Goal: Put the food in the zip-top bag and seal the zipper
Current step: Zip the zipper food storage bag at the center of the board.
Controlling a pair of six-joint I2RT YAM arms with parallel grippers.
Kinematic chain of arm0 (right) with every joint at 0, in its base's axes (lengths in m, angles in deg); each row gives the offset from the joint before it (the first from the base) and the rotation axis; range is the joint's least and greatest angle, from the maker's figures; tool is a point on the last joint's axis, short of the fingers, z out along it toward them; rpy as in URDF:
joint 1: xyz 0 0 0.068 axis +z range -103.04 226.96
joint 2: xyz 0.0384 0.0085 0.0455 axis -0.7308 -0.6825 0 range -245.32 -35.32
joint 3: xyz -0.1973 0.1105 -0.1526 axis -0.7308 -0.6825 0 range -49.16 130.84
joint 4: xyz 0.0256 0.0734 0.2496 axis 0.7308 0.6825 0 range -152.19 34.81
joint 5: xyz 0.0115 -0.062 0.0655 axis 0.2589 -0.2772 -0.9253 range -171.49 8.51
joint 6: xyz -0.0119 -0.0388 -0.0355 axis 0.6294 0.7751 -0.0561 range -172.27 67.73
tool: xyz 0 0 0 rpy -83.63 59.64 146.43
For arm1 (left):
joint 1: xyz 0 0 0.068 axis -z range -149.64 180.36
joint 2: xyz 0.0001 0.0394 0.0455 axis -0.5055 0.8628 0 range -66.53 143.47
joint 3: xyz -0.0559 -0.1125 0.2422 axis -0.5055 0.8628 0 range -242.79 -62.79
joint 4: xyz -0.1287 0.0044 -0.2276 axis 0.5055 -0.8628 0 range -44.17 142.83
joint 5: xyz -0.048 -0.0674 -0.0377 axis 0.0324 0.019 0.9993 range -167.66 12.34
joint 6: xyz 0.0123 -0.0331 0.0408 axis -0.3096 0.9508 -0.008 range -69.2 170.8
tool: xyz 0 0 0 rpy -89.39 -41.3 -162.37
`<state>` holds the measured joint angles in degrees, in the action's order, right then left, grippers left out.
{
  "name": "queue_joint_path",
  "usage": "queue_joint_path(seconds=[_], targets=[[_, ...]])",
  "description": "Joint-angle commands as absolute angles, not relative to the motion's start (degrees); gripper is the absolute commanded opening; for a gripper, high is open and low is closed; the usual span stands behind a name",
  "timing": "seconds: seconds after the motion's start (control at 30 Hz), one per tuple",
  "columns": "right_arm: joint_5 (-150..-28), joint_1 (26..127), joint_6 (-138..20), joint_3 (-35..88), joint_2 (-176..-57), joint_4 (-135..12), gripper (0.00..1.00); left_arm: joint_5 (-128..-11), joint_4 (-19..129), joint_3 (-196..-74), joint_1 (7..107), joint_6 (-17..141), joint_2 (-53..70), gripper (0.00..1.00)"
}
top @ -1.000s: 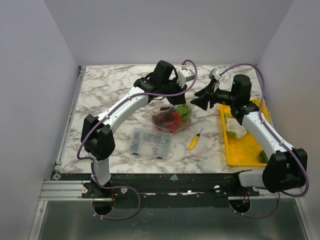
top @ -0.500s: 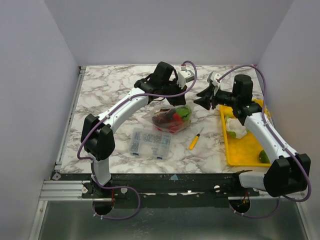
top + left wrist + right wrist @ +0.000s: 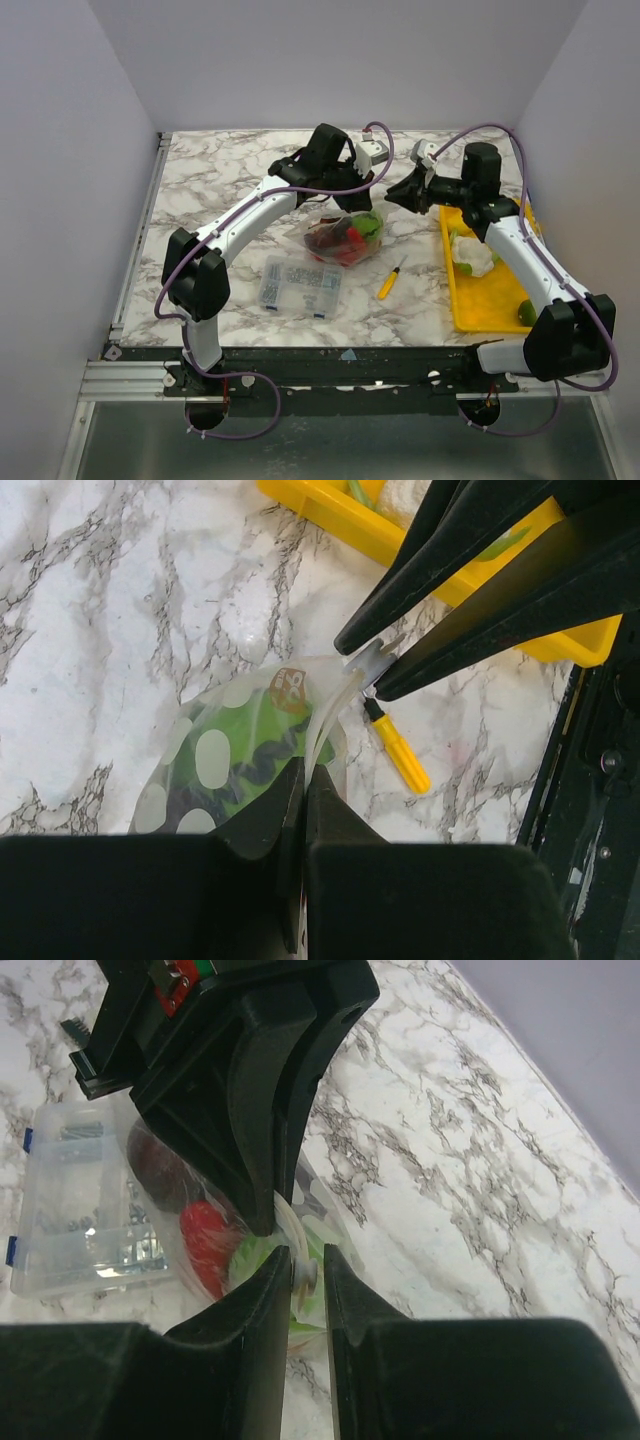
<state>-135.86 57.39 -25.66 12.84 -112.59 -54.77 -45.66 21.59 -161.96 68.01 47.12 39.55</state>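
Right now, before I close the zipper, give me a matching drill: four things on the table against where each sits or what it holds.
1 zip-top bag; 2 screwdriver; 3 cauliflower; 4 compartment box.
a in the yellow tray; b lying between bag and tray; c holds red and green food; d holds small metal parts.
Pairs: 1-c, 2-b, 3-a, 4-d.

The see-through zip-top bag [image 3: 335,248] lies on the desk [image 3: 230,180] holding red, green and dark food [image 3: 354,236], its zipper [image 3: 328,712] lifted, a white cauliflower [image 3: 474,256] well apart.
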Motion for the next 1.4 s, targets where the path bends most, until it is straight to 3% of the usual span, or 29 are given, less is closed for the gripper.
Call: queue_joint_path(seconds=[0.0,0.17,0.33,0.53,0.87,1.0,1.17,1.37], targets=[[-138.2,57.4,-24.7,15.3,-113.6,-53.1,0.22,-43.2,22.2,-161.8,68.3,47.0,38.1,0.0],[-138.9,57.5,-24.1,15.8,-114.3,-53.0,0.12,-42.3,22.1,-162.0,68.3,47.1,38.2,0.0],[-138.5,57.5,-24.9,15.6,-114.5,-53.1,0.22,-42.3,21.3,-162.4,68.3,46.8,38.4,0.0],[-138.3,57.5,-24.4,14.9,-113.9,-51.7,0.22,-42.3,21.0,-162.6,68.3,46.6,38.8,0.0],[-138.6,57.5,-22.8,16.3,-114.6,-49.2,0.09,-41.6,20.1,-162.9,68.3,45.9,38.8,0.0],[-137.0,57.5,-23.2,15.8,-114.0,-49.5,0.22,-41.5,19.7,-163.1,68.3,45.5,38.9,0.0],[-136.3,57.5,-23.2,15.0,-113.3,-50.0,0.27,-41.4,19.4,-163.1,68.3,45.3,39.1,0.0],[-138.0,57.5,-23.4,15.2,-113.4,-50.4,0.04,-40.9,19.2,-163.1,68.3,45.1,39.1,0.0]])
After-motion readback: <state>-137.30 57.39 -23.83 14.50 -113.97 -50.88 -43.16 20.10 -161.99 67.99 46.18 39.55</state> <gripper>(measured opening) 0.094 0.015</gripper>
